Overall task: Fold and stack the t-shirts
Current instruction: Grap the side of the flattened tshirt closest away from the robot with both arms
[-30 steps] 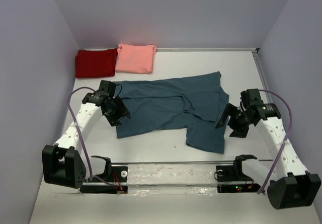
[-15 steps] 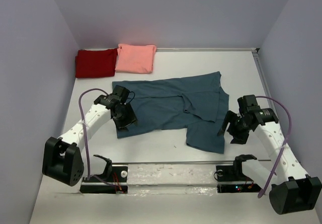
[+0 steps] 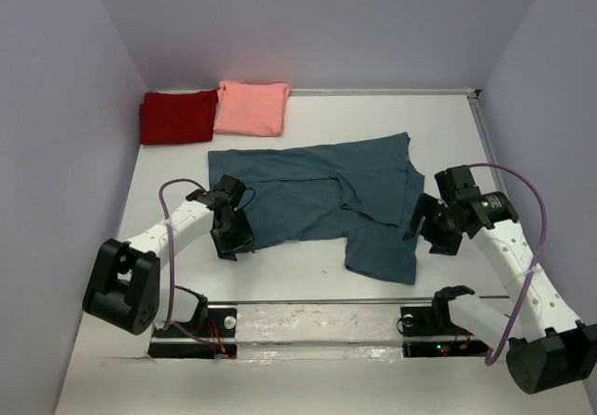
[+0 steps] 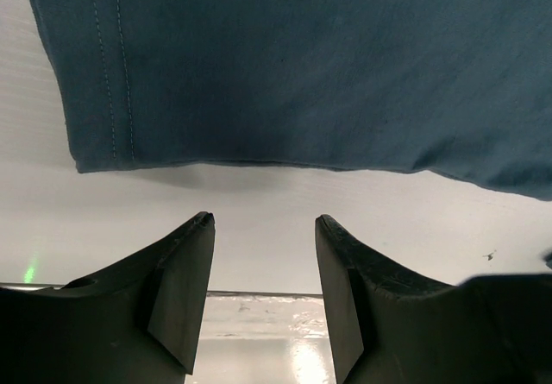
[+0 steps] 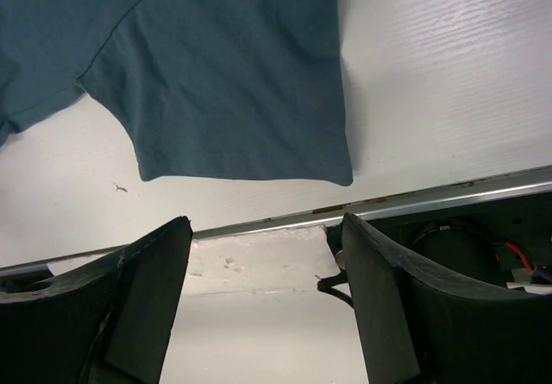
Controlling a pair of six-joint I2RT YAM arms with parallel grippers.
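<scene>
Pincer status: we see the left pincer [image 4: 263, 224] open and empty beside the teal t-shirt [image 4: 302, 65] hem; the right pincer [image 5: 266, 229] open, empty, near its corner.

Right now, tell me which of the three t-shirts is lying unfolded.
The teal-blue t-shirt, spread mid-table; the dark red t-shirt and salmon-pink t-shirt lie folded at the far-left corner.

Top view: left gripper [image 3: 235, 242] hides the near-left corner of the teal t-shirt [image 3: 317, 196]. Both wrist views crop it at the top. Speck [image 3: 324, 269] on bench [image 3: 308, 289], too small to identify.
</scene>
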